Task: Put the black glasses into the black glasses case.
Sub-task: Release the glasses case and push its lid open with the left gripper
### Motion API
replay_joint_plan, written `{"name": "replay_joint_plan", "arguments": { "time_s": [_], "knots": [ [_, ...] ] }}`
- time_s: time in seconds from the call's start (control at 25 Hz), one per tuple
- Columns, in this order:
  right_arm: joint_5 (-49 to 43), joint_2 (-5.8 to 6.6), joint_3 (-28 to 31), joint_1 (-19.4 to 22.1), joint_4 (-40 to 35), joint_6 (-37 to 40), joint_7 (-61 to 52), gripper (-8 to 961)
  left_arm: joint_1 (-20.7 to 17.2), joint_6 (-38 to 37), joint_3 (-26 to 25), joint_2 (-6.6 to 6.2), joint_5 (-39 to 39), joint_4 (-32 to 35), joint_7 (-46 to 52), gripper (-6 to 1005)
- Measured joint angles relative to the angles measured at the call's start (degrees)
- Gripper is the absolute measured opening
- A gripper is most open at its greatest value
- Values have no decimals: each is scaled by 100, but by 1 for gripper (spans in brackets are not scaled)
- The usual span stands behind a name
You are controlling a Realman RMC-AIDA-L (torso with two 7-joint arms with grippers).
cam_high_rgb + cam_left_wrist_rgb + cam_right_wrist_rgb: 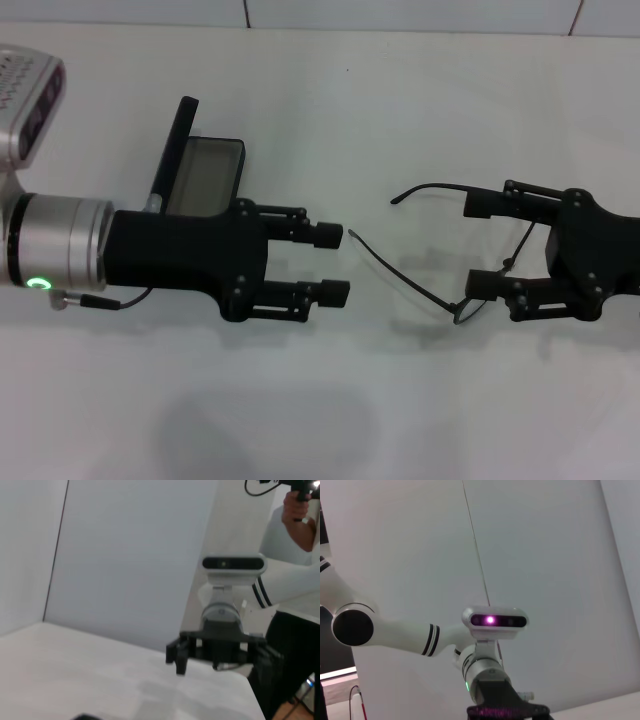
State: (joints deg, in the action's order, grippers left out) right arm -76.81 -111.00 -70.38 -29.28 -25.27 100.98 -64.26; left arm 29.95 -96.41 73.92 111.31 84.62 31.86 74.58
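The black glasses [462, 309] sit at the right of the white table, their slim temple arms [400, 273] pointing left toward the middle. My right gripper [478, 245] is open; I cannot tell whether its fingers touch the glasses. The black glasses case [205, 175] lies open at the left, grey lining up and its lid [176, 145] raised, partly hidden behind my left arm. My left gripper [333, 264] is open and empty just right of the case, its fingertips facing the temple tips. The left wrist view shows the right gripper [220, 656] from the front.
The white table [320, 400] ends at a light wall behind. A person [295, 580] stands past the table's edge behind my right arm, in the left wrist view. My left arm [490, 680] and its lit wrist camera show in the right wrist view.
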Motion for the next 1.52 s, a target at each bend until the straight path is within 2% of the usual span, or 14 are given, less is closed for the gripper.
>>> {"name": "replay_joint_plan", "arguments": {
  "time_s": [0.36,0.72,0.84,0.92,0.96,1.0,1.04,1.08,1.16,1.24,1.36,1.44,1.48,1.52],
  "knots": [
    [-64,-109,-11,-47,-11,-12,35,870,-125,-39,-39,-36,135,53,-18,662],
    [-100,-131,3,-69,-50,-46,37,870,-196,-55,-83,-54,120,86,-47,662],
    [-95,-103,101,-21,-65,-194,37,870,-230,-55,-468,-21,116,155,-38,663],
    [-86,-33,366,111,-72,-316,37,869,-256,-9,-931,31,126,339,180,663],
    [-86,3,544,201,-74,-332,36,869,-256,-9,-931,31,126,339,180,658],
    [-85,39,711,297,-78,-330,36,869,-297,264,-1581,101,279,1125,1158,653],
    [-85,61,894,390,-89,-313,36,869,-306,471,-1769,130,489,1604,1812,648],
    [-85,84,1116,526,-107,-290,36,869,-306,471,-1769,130,489,1604,1812,644],
    [-84,92,1498,763,-187,-259,45,869,-324,823,-1873,173,1016,2438,2737,634],
    [-80,64,1798,952,-263,-248,89,869,-331,1099,-1881,259,1693,3243,3551,624],
    [-80,28,2026,1074,-282,-246,182,869,-266,1314,-1809,519,3321,4413,4853,610],
    [-80,16,2050,1083,-273,-269,227,869,-197,1336,-1669,698,4343,4999,5555,600],
    [-80,13,2053,1081,-261,-281,239,869,-197,1336,-1669,698,4343,4999,5555,601],
    [-79,10,2053,1070,-252,-294,255,869,-119,1345,-1254,827,5571,5480,6293,602]
  ]
}}
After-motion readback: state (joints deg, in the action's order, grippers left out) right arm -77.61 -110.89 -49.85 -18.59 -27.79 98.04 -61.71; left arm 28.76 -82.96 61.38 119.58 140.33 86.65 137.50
